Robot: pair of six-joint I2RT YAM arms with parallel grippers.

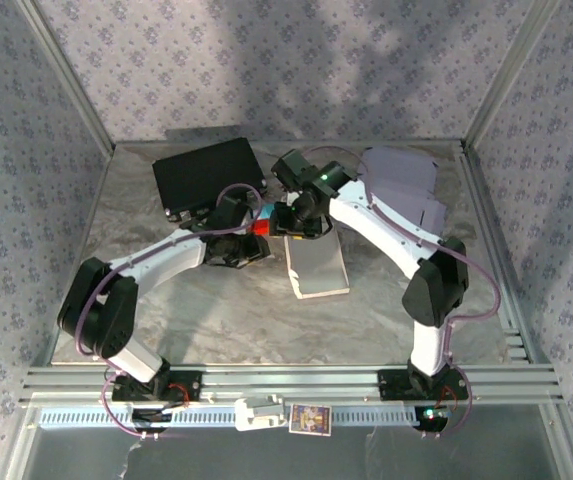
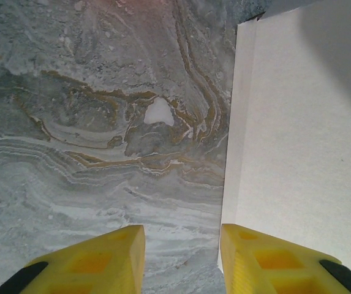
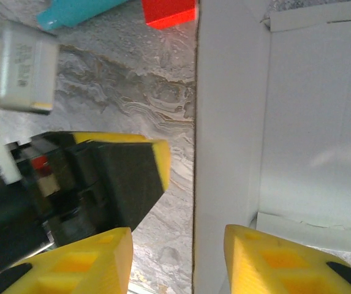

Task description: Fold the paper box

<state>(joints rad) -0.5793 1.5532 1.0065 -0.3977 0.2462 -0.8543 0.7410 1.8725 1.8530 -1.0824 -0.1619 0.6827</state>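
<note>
The paper box [image 1: 318, 266] lies flat and white on the marbled table [image 1: 166, 300], just in front of both grippers. My left gripper [image 1: 258, 242] sits at its far left corner. In the left wrist view my left gripper [image 2: 182, 260] is open, with bare table between the fingers and the box panel [image 2: 298, 141] under the right finger [image 2: 267, 257]. My right gripper [image 1: 302, 228] meets it from the right. In the right wrist view my right gripper [image 3: 178, 263] is open astride the box's left wall [image 3: 224, 153], touching neither side.
A black case [image 1: 206, 172] lies at the back left and pale purple sheets [image 1: 401, 180] at the back right. A red block [image 3: 169, 11] and a teal piece [image 3: 77, 12] lie beside the grippers. The left gripper's finger [image 3: 132, 177] is close by.
</note>
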